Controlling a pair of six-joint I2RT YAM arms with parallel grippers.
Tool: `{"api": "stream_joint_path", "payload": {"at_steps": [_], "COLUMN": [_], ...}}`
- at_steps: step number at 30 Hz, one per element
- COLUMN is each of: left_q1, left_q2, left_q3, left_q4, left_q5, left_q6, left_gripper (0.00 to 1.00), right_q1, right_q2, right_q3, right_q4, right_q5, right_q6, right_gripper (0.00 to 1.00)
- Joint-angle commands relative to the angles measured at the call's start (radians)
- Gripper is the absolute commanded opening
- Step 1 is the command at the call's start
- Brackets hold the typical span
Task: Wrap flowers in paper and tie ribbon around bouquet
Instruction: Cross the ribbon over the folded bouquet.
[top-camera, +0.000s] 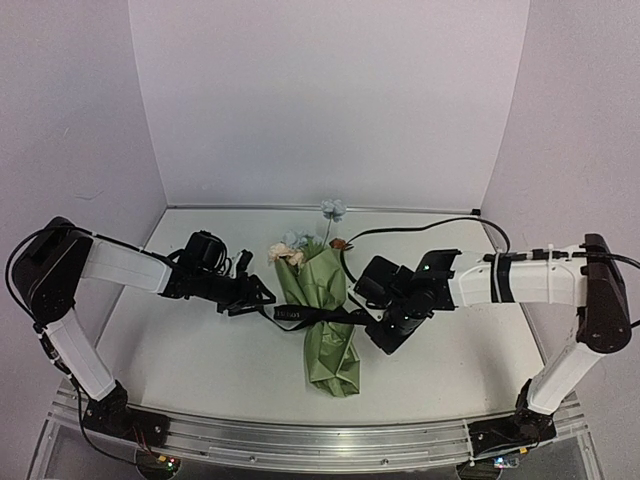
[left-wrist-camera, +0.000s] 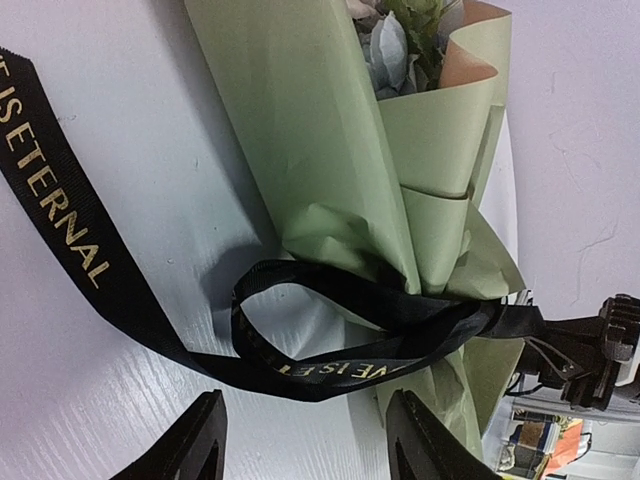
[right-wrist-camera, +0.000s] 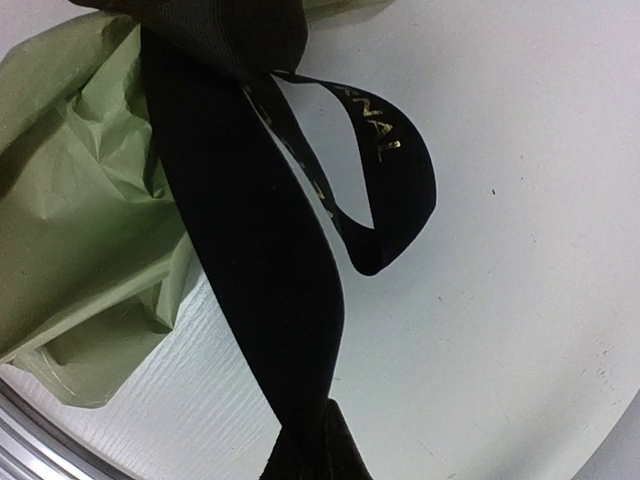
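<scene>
The left gripper (left-wrist-camera: 305, 408) has its two fingers (left-wrist-camera: 200, 445) spread apart, and nothing is between them. It hangs low over the table (top-camera: 190, 350), just to the left of the bouquet (top-camera: 327, 330). A loose loop of the ribbon (left-wrist-camera: 300, 365) lies on the table right in front of those fingers. One long end of the ribbon runs off to the left, flat on the table, with gold letters on it.

The right gripper (top-camera: 378, 324) is pressed together and pinches the other end of the ribbon. It sits just to the right of the bouquet, close to the table. From there the ribbon goes across to the paper (left-wrist-camera: 310, 150).

The ribbon is black. It goes around the green paper at the narrow part and squeezes it in. The paper is wrapped like a cone, and a bit of its brown side shows at the top.

The bouquet lies in the middle of the table. Its narrow end points to the near edge. The flowers (top-camera: 292, 247) peek out at the wide end, toward the far edge. One blue flower sticks out farther than the others.
</scene>
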Motion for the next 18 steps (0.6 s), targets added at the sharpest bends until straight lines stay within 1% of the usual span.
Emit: {"api": "stream_joint_path", "payload": {"at_steps": [1, 8, 12, 14, 18], "left_q1": [-0.011, -0.011, -0.011, -0.012, -0.022], "left_q2": [0.017, 0.063, 0.101, 0.109, 0.089], "left_q3": [0.069, 0.157, 0.215, 0.22, 0.185], "left_q4": [-0.038, -0.1, -0.157, -0.178, -0.182], "left_q5": [0.003, -0.004, -0.01, -0.015, -0.042], "left_q6": [0.039, 0.059, 0.069, 0.057, 0.0], "left_gripper": [0.57, 0.54, 0.5, 0.48, 0.48], "right_q1": [0.004, 0.005, 0.005, 0.005, 0.005], "right_q2": [-0.061, -0.093, -0.107, -0.116, -0.13], "right_q3": [-0.023, -0.062, -0.082, -0.092, -0.11], "right_q4": [-0.016, -0.019, -0.019, -0.019, -0.019], "right_q5": [0.031, 0.056, 0.063, 0.071, 0.078], "right_q6": [0.019, 0.029, 0.036, 0.038, 0.043], "right_gripper": [0.0, 0.0, 0.0, 0.0, 0.0]}}
